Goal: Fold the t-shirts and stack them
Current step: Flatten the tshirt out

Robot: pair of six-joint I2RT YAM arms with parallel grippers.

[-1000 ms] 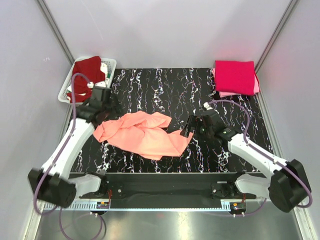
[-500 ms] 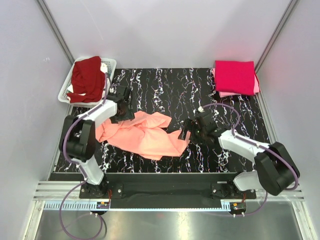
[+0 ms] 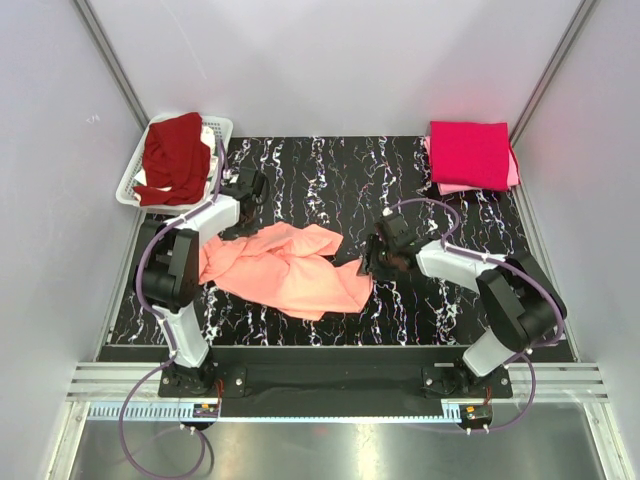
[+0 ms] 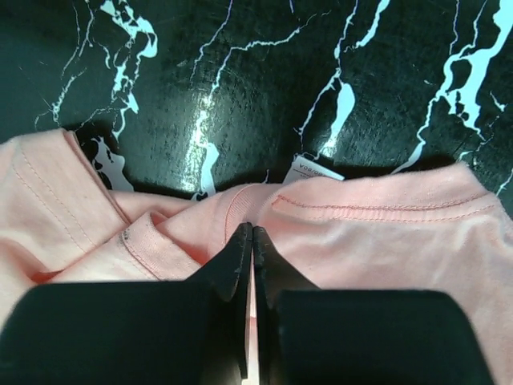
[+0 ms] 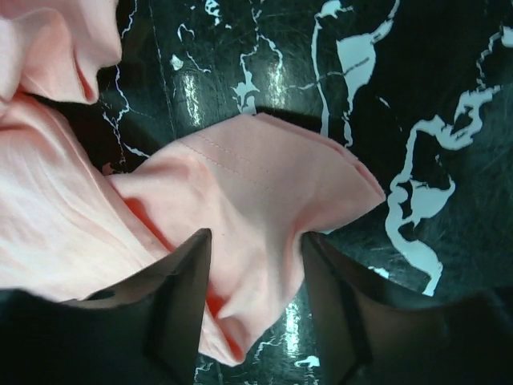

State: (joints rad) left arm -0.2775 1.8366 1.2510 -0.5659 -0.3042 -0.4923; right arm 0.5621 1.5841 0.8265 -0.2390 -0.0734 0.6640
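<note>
Pinching fabric near the collar, the left gripper [image 4: 252,233] was clamped tight on the salmon t-shirt [image 3: 285,265], while the right gripper [image 5: 256,241] straddled a corner with jaws apart, seemingly to stretch it flat mid-table [image 3: 340,170].

The only printing in view is on a small white label [image 4: 314,169] that pokes out from under the collar seam of the salmon-peach t-shirt [image 4: 385,233] onto the black marbled counter [image 4: 264,80]. It bears one short line of dark letters, upside down and too small to read.
</note>
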